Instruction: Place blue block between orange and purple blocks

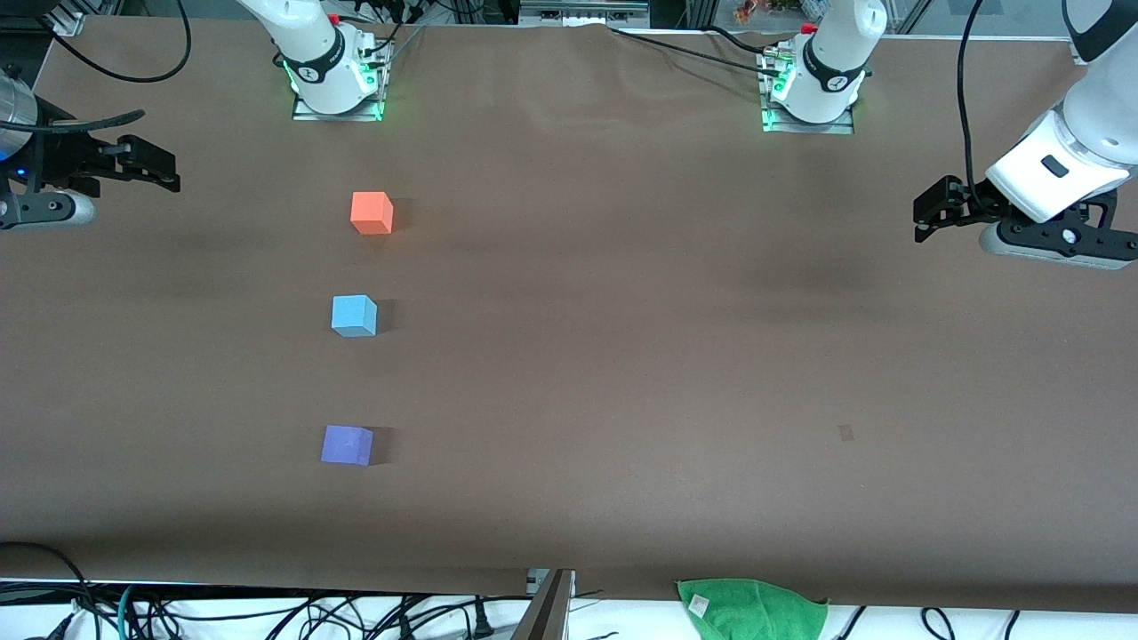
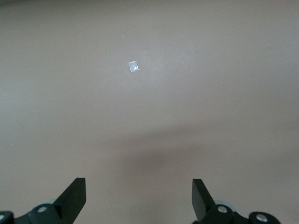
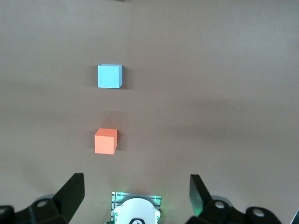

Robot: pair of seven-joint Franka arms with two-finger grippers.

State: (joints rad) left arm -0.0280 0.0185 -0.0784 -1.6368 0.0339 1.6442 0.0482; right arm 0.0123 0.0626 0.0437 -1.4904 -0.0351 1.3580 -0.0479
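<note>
Three cubes lie in a line on the brown table, toward the right arm's end. The orange block [image 1: 372, 212] is farthest from the front camera, the blue block [image 1: 354, 316] is in the middle, and the purple block [image 1: 346, 444] is nearest. In the right wrist view the blue block [image 3: 110, 76] and the orange block [image 3: 105, 141] show; the purple one is out of that view. My right gripper [image 1: 164, 169] [image 3: 138, 191] hangs open and empty over the right arm's end of the table. My left gripper [image 1: 925, 216] [image 2: 139, 196] hangs open and empty over the left arm's end.
A small tape mark [image 1: 845, 433] [image 2: 133, 67] lies on the table toward the left arm's end. A green cloth [image 1: 751, 609] hangs at the table's near edge. The right arm's base [image 3: 138, 210] shows between the right gripper's fingers.
</note>
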